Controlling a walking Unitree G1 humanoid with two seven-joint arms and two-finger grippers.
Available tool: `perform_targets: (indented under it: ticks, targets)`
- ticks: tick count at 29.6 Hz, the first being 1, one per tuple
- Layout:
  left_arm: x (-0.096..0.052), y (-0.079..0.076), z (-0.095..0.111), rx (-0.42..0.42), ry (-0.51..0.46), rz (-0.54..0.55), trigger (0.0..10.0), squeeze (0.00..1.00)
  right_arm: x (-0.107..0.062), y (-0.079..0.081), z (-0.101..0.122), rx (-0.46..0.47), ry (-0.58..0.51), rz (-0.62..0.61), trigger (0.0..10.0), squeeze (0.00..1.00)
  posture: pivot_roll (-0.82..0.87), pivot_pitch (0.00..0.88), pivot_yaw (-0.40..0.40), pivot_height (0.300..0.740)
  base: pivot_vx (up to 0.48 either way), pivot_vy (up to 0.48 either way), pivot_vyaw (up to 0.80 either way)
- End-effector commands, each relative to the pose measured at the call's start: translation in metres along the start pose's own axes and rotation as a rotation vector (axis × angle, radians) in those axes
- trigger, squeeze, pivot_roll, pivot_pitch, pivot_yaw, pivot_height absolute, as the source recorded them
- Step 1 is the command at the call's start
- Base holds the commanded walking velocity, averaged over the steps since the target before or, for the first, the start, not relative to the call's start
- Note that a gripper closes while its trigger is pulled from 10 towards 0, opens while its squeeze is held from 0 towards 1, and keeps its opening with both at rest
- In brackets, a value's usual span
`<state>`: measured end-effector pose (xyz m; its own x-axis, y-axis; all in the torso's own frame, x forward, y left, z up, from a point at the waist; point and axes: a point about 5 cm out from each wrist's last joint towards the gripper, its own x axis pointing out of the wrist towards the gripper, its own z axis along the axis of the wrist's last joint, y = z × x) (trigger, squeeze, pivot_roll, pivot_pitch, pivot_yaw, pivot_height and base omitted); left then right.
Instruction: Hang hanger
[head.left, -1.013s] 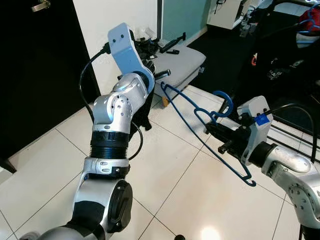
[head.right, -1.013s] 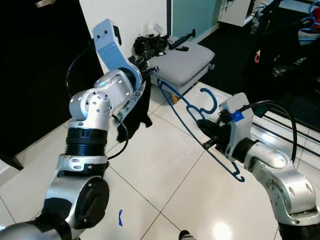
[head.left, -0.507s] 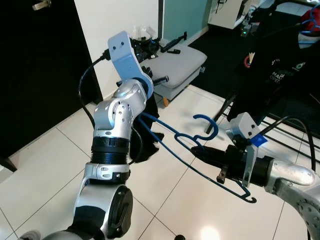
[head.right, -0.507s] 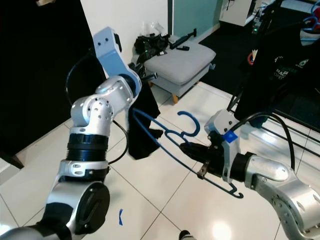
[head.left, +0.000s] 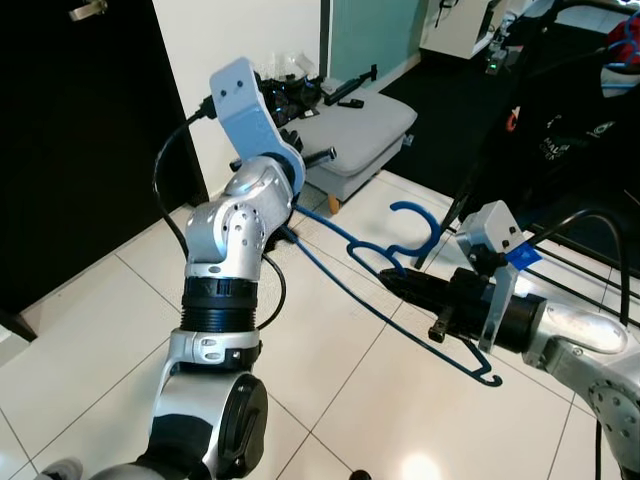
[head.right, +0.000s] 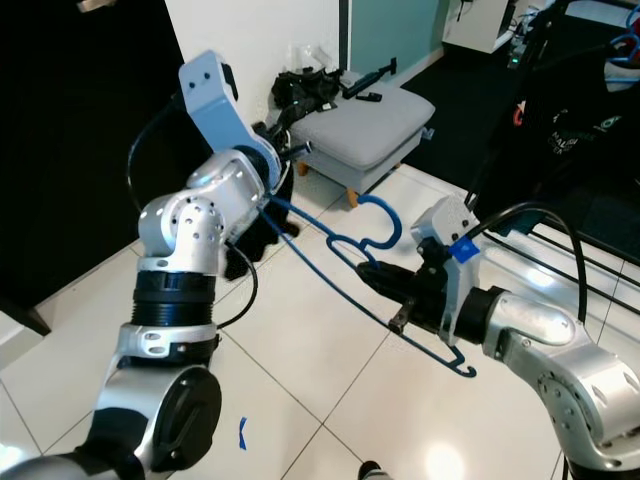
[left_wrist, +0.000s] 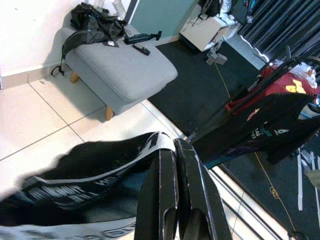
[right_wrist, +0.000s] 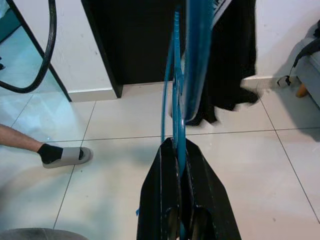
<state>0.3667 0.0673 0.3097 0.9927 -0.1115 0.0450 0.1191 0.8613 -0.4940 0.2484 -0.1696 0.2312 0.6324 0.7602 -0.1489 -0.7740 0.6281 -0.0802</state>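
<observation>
Black fingers of my right claw (head.left: 400, 288) are clamped together on the blue hanger (head.left: 385, 300), gripping it at the neck just below the hook. In the right wrist view the two fingers (right_wrist: 167, 200) close on the blue wire (right_wrist: 176, 100), which runs straight out from between them.

Landmark for all positions: the grey footstool (head.left: 360, 135).

1. Blue hanger: held in the air above the white tiled floor (head.left: 330, 400), on the near side of the grey footstool. Its hook curls upward beside my right claw. One long arm of the hanger slopes toward my left forearm; the other arm ends in a small upturned tip nearer to me than the claw.
2. Left claw (left_wrist: 175, 165): raised near the front corner of the grey footstool, fingers pressed together. A black garment with a grey printed band (left_wrist: 85, 185) lies against the fingers in the left wrist view; I cannot tell whether they pinch it.
3. Black bag (left_wrist: 95, 25): on the wall end of the grey footstool, with small dark objects lying on the cushion beside it.
4. Dark clothing on a rack (head.left: 570, 120): to the right of the grey footstool.
5. Person's foot in a black sock and grey slipper (right_wrist: 62, 155): on the floor, seen in the right wrist view.
</observation>
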Motion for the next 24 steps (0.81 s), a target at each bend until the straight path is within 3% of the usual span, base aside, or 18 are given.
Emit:
perform_targets:
  ticks: [1, 7, 10, 14, 24]
  targets:
    - [-0.001, 0.002, -0.004, -0.019, 0.001, 0.011, 10.0, 0.00, -0.002, 0.000, 0.000, 0.002, 0.014, 0.005, 10.0, 0.00, -0.03, 0.168, 0.040, 0.740, 0.000, 0.000, 0.00]
    - [-0.002, 0.004, 0.002, -0.049, -0.023, 0.018, 10.0, 0.00, -0.003, -0.006, 0.003, 0.000, 0.014, -0.044, 10.0, 0.00, -0.03, 0.169, 0.038, 0.740, 0.000, 0.000, 0.00]
    - [-0.005, -0.006, -0.002, -0.067, -0.014, -0.002, 10.0, 0.00, 0.003, -0.020, 0.003, 0.008, 0.019, -0.165, 10.0, 0.00, -0.03, 0.169, 0.038, 0.740, 0.000, 0.000, 0.00]
    - [-0.007, -0.005, -0.007, -0.071, 0.001, 0.013, 10.0, 0.00, 0.002, -0.032, 0.009, 0.010, -0.002, -0.261, 10.0, 0.00, -0.03, 0.170, 0.039, 0.740, 0.000, 0.000, 0.00]
    - [-0.007, -0.005, -0.007, -0.076, -0.001, 0.018, 10.0, 0.00, -0.001, -0.042, 0.011, 0.010, 0.000, -0.341, 10.0, 0.00, -0.03, 0.172, 0.038, 0.740, 0.000, 0.000, 0.00]
